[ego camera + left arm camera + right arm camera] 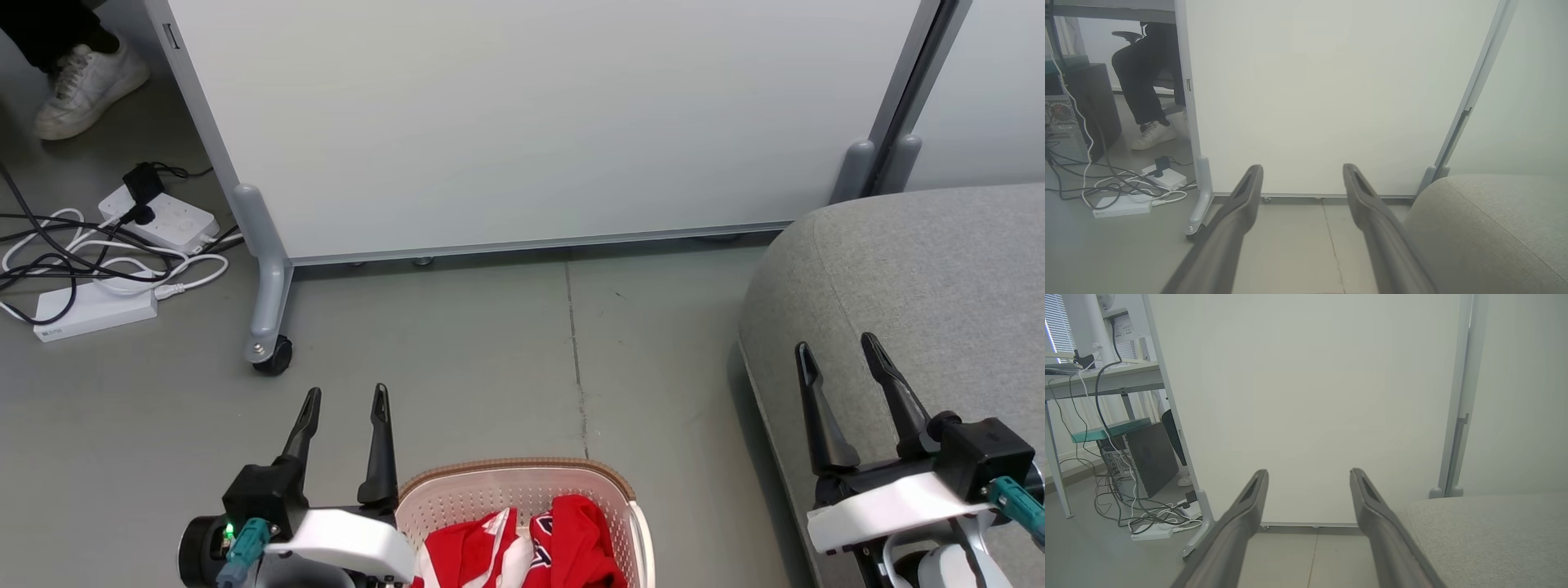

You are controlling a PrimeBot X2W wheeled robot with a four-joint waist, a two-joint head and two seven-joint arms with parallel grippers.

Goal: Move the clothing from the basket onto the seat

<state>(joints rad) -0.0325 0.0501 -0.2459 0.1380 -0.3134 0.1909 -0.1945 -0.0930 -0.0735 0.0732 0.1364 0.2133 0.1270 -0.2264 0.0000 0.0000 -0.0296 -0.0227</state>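
Pale grey partition panel (522,122) on castors spans the far side of the scene and stands on the grey floor (457,367). The seat (922,278), covered in grey fabric, takes up the right side, with its rounded corner near the panel's right foot. The basket (482,494), cream perforated plastic with a brown rim, sits on the floor at the near edge, left of the seat and apart from it. The clothing (571,539), red with white stripes, lies bunched inside the basket.

The left fingers (380,441) are spread apart and empty just left of the basket's rim, pointing far. The right fingers (819,408) are also spread wide and hold nothing, over the seat's near left edge.

At the far left, white power strips (167,219) and tangled cables (49,261) lie on the floor. A person's white shoe (86,82) rests beyond them.
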